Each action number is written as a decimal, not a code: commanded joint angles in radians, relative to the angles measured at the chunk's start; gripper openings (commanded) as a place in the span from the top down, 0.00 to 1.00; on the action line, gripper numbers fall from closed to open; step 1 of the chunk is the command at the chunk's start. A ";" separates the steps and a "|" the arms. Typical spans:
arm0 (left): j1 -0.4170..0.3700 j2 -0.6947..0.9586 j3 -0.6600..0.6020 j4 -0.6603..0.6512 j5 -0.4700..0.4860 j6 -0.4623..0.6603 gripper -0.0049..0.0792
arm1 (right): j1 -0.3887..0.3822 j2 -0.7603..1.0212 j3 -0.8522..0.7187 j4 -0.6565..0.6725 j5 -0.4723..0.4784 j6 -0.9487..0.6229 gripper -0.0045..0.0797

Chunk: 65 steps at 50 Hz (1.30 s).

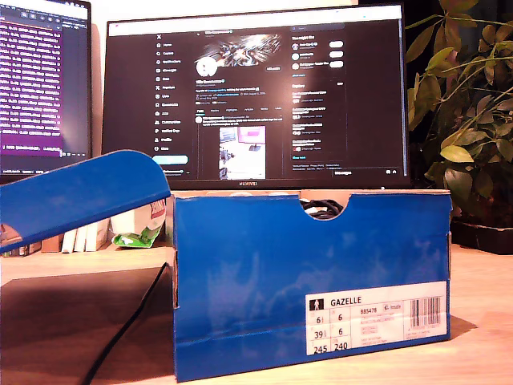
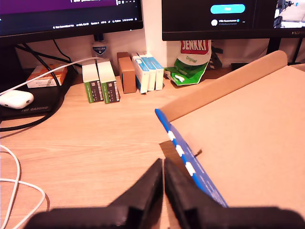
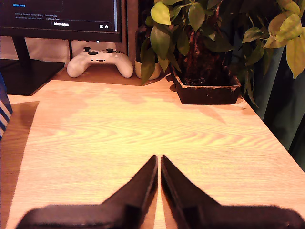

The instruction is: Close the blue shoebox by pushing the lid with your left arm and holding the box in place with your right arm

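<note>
so the big blue cardboard shoebox (image 1: 313,281) sits open, both my first pincer (image 2: 163,167) and my second pincer (image 3: 158,162) are closed and empty, and next the flat blue lid (image 1: 80,192) needs a push.

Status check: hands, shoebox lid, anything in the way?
My first hand shut, empty, beside the lid. My second hand shut, over bare desk. Lid open; no obstruction seen.

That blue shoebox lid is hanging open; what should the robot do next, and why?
Probably nudge my first gripper, jaws shut, against the blue cardboard lid beside it. The lid stands open, and my second gripper hovers over bare wooden desk, away from the blue shoebox.
</note>
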 commanded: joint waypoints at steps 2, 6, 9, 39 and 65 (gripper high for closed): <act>-0.003 -0.008 -0.032 -0.011 0.001 -0.002 0.96 | -0.006 -0.005 -0.006 0.010 -0.004 0.008 0.96; -0.003 -0.008 -0.032 -0.011 0.002 -0.002 0.96 | -0.006 -0.005 -0.006 0.010 -0.004 0.008 0.96; -0.003 -0.008 -0.032 -0.011 0.001 -0.002 0.96 | -0.006 -0.005 -0.006 0.011 -0.002 0.008 0.96; -0.003 -0.008 -0.032 -0.007 0.013 -0.012 0.96 | -0.008 -0.006 -0.006 0.011 0.029 -0.018 0.96; -0.003 -0.007 0.011 0.064 0.208 -0.295 0.96 | -0.008 -0.005 0.016 0.028 -0.183 0.375 0.96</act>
